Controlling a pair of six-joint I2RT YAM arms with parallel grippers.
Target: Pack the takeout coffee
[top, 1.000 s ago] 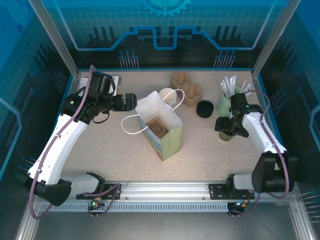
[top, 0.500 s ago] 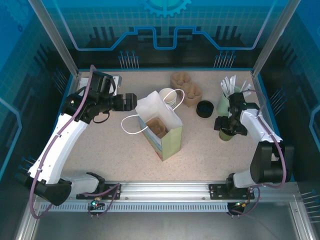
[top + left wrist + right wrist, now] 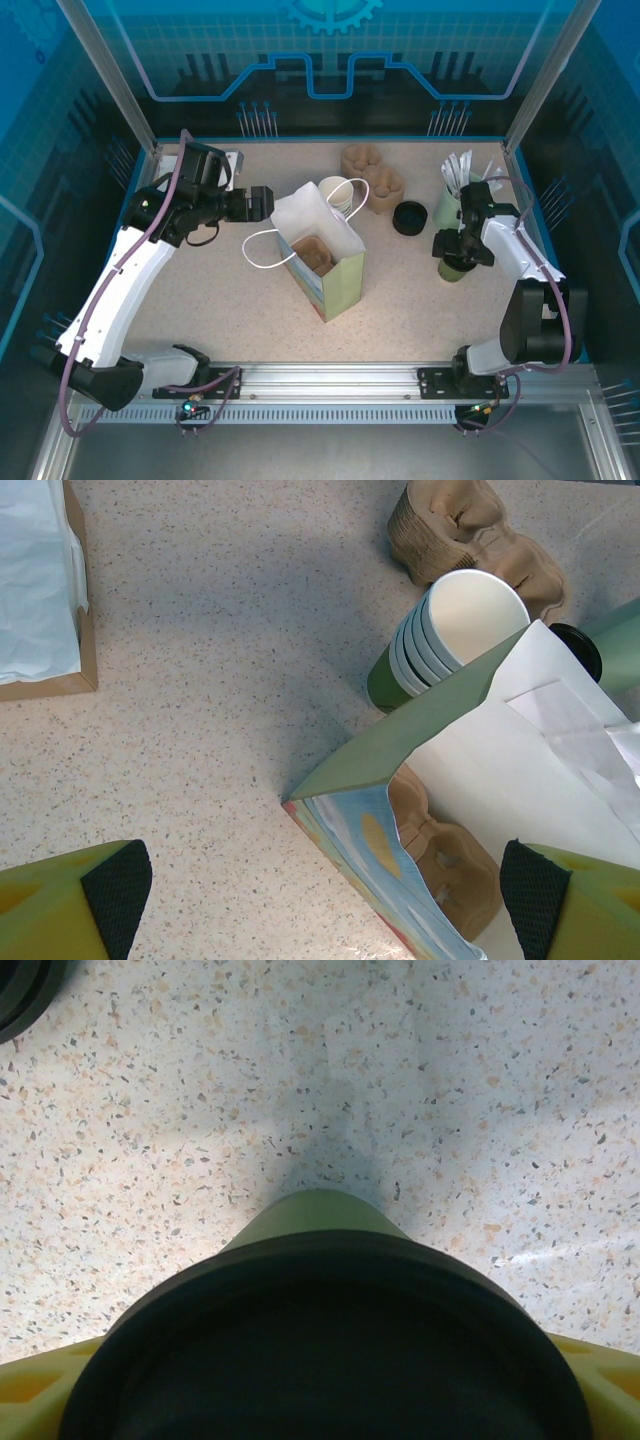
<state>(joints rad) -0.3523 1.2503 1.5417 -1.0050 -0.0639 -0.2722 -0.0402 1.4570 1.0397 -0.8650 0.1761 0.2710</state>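
The takeout coffee [image 3: 452, 266], a small olive-green cup with a dark lid [image 3: 320, 1350], stands on the table at the right. My right gripper [image 3: 457, 248] is over it, one yellow finger [image 3: 40, 1385] on each side of the lid. The lid hides whether the pads touch the cup. The paper bag [image 3: 338, 272] stands open mid-table, green with a blue printed side [image 3: 380, 850], and a brown cup carrier [image 3: 450, 860] lies inside it. My left gripper [image 3: 262, 203] hovers at the bag's back left corner, open, its black pads [image 3: 118, 892] spread wide over the bag's rim.
Behind the bag is a stack of green cups with white insides [image 3: 338, 193], with brown carriers [image 3: 372, 172] further back. A loose black lid [image 3: 408, 217] and a pale green cup of white sticks [image 3: 455, 192] sit near the right gripper. A box lined with white paper [image 3: 40, 590] is at far left.
The right arm's elbow has swung slightly inward and away from the table's front, while its gripper stayed at the cup and shifted slightly. The left arm has not moved.
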